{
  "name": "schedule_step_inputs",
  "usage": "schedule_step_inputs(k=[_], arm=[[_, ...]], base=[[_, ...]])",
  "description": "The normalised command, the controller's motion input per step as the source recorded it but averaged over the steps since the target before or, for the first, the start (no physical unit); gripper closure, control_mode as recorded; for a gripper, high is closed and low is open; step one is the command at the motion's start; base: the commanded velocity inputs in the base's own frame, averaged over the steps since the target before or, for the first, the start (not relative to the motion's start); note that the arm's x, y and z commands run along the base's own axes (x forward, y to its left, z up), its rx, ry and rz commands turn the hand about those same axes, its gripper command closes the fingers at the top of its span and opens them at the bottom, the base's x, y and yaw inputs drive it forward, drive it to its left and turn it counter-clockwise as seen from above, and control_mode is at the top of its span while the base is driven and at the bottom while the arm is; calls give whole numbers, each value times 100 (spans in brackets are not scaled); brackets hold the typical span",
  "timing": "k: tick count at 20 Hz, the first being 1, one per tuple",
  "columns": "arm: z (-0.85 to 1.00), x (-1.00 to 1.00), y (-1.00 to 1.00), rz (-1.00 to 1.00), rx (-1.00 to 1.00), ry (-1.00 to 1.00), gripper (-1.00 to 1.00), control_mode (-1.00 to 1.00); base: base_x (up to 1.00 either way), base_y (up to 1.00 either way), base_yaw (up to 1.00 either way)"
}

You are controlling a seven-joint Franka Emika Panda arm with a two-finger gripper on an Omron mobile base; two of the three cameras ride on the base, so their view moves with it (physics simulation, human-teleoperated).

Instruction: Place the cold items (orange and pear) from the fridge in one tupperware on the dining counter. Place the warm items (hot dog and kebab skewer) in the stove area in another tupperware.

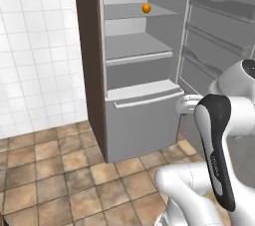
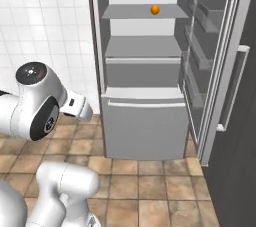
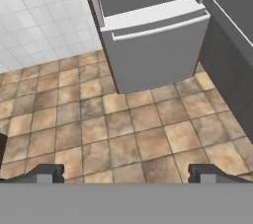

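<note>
The orange (image 1: 146, 8) is seen on an upper shelf of the open fridge (image 1: 142, 115). The gripper (image 3: 126, 171) is held released and empty, aimed at the floor; it is best raised, levelled and brought squarely around the fruit before closing

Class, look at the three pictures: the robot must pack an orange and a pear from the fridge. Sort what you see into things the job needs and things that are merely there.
Needed for the job:
- small round orange on the upper fridge shelf
- open grey fridge
- open two-finger gripper, empty

Merely there:
- brown tiled floor
- white tiled wall
</note>
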Motion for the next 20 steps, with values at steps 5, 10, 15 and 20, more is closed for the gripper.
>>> schedule_step_inputs(k=[5, 10, 15, 20], arm=[[0, 0, 0, 0, 0, 0, -100, 100], [0, 0, 0, 0, 0, 0, -100, 100], [0, 0, 0, 0, 0, 0, -100, 100], [0, 0, 0, 0, 0, 0, -100, 100]], base=[[85, -16, 4], [84, -10, 0], [74, -24, 0], [69, -30, 0]])
